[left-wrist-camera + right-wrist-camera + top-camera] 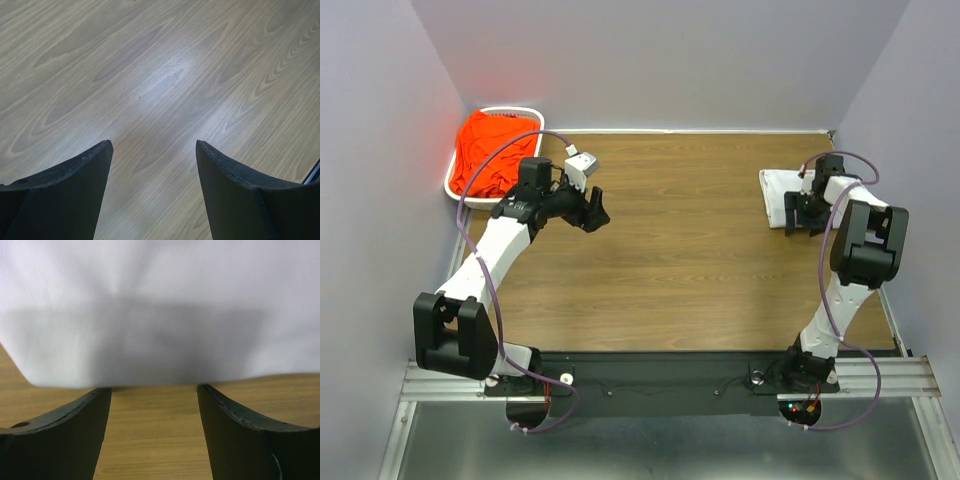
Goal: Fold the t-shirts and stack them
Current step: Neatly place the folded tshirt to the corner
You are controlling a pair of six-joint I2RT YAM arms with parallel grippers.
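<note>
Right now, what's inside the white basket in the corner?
A crumpled orange-red t-shirt fills the white basket. The cloth covers the bottom, so whether anything lies beneath it cannot be seen.

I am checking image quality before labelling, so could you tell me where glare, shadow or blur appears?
Top external: the orange-red t-shirt glows oversaturated. Left wrist: a pale glare patch lies on the table. Right wrist: the white t-shirt is soft and blurred, with a grey shadow across its near part.
</note>
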